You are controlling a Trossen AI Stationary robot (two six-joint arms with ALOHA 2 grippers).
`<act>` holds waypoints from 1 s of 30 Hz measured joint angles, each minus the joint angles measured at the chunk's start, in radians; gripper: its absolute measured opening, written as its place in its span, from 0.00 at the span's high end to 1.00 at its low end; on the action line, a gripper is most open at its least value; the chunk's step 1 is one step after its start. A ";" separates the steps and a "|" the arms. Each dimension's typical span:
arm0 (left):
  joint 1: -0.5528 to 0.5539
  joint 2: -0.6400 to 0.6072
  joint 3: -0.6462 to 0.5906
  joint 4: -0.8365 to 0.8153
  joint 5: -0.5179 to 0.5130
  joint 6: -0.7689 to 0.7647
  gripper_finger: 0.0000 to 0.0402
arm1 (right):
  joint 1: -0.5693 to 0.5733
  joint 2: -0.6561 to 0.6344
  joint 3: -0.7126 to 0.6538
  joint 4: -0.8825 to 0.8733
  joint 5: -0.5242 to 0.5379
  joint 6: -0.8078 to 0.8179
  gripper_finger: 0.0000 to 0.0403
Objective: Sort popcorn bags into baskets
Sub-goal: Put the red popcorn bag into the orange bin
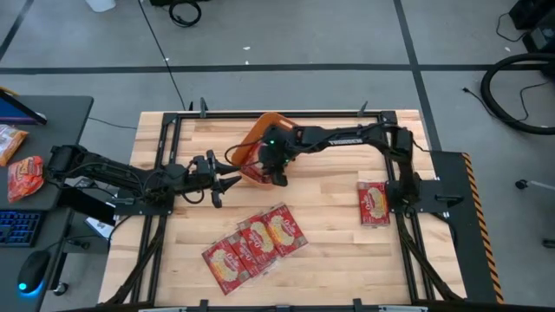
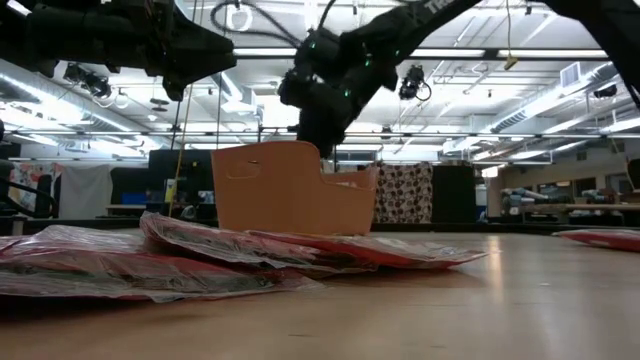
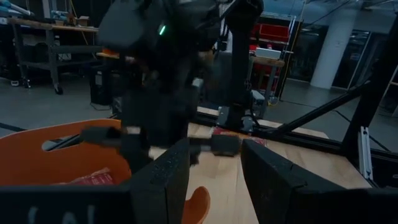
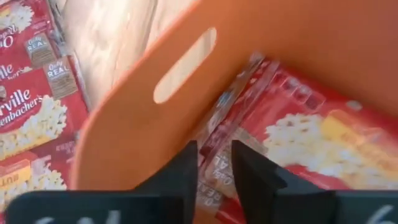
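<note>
The orange tub (image 1: 253, 140) stands at the table's far middle; it also shows in the low view (image 2: 290, 190). My right gripper (image 1: 277, 170) reaches down into it from above and is opening to let go of a red popcorn bag (image 4: 311, 137). My left gripper (image 1: 227, 176) hovers open and empty just left of the tub, its fingers (image 3: 168, 180) pointing at the tub wall (image 3: 56, 155). Four bags (image 1: 256, 244) lie overlapping on the near middle of the table. One bag (image 1: 373, 203) lies flat at the right. My right gripper still has the bag's clear sealed end edge (image 4: 217, 138) between its two fingers, which point down into the tub. The rest of the bag lies slanted inside the tub, near the wall with the handle slot (image 4: 183, 65).
Another packet (image 1: 24, 176) lies on the side desk beyond the table's left edge. The black frame rail (image 1: 286, 114) runs along the far edge behind the tub. Bare wood lies between the tub and the bag cluster.
</note>
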 joint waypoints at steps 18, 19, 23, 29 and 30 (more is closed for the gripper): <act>-0.111 0.163 0.085 -0.027 0.266 0.138 0.63 | 0.231 -0.483 -0.382 0.044 0.506 0.074 0.60; -0.126 0.197 0.121 -0.033 0.244 0.161 0.63 | 0.248 -0.514 -0.435 0.089 0.521 0.088 0.60; -0.165 0.330 0.271 -0.156 0.175 0.218 0.63 | 0.306 -0.607 -0.613 0.217 0.532 0.137 0.60; -0.171 0.506 0.455 -0.436 0.131 0.166 0.63 | 0.376 -0.665 -0.789 0.338 0.531 0.182 0.60; -0.171 0.528 0.484 -0.488 0.127 0.138 0.63 | 0.384 -0.666 -0.811 0.356 0.531 0.190 0.60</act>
